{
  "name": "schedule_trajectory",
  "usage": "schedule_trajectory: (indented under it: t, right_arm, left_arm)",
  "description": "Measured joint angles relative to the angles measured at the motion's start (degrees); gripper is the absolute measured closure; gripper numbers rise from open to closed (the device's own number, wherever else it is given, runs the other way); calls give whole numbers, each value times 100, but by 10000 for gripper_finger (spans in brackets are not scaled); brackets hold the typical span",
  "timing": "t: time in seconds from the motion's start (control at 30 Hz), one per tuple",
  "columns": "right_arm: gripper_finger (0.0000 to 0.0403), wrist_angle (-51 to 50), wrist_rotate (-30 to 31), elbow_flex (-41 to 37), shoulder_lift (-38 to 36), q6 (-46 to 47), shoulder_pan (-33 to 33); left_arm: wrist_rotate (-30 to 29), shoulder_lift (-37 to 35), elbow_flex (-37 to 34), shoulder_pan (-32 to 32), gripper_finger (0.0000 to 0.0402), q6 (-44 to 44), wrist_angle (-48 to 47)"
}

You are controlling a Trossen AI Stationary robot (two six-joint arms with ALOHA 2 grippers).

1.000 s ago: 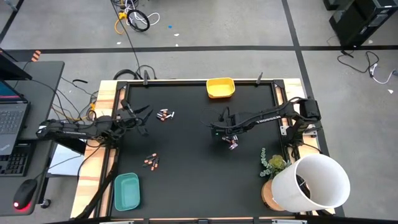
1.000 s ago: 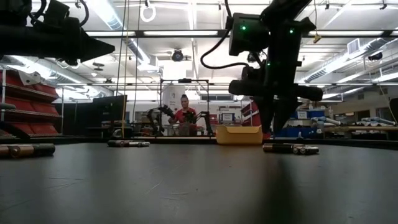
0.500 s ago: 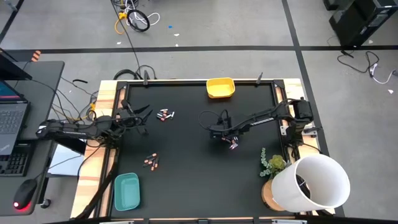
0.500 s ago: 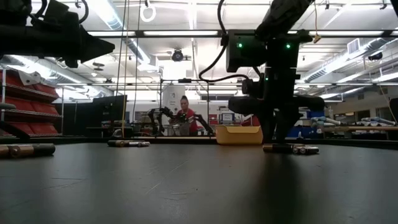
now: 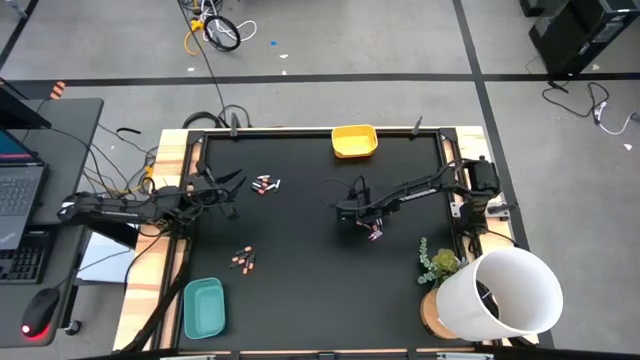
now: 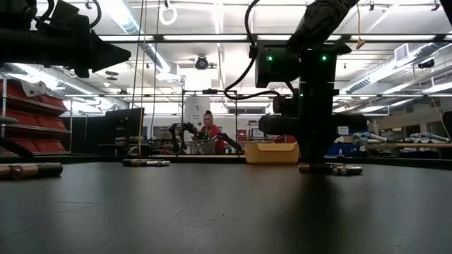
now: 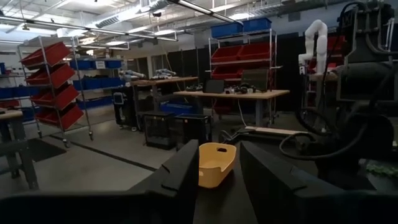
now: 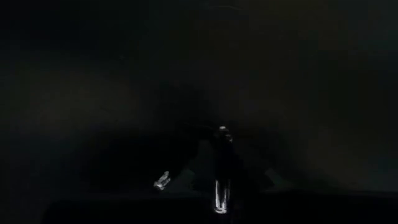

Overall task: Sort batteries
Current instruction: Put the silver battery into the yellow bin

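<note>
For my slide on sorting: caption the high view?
Right gripper down at the batteries mid-table; left gripper waits near the left edge.

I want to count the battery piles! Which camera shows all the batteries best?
The high view: it looks straight down on three piles of batteries at once. The low view shows only thin rows of batteries side-on. The right wrist view is dark, with a glint or two. The left wrist view shows none.

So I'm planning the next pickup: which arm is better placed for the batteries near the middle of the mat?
The right. Its gripper is down at those batteries on the mat. The left gripper hangs at the mat's left edge, nearer a different cluster.
</note>
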Motion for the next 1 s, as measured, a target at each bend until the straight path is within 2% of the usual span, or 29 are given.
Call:
schedule_trajectory:
  t: [0.17, 0.47, 1.0]
  right_arm:
    - [395, -3, -67, 2, 0, -282, -92]
    - [401, 251, 375, -12, 15, -636, -174]
    - [402, 205, 479, 679, 56, -1645, -311]
  left_arm:
    - [0, 0, 0, -2, 270, 0, 2]
    - [-2, 0, 0, 0, 270, 0, 2]
    - [-2, 0, 0, 0, 270, 0, -9]
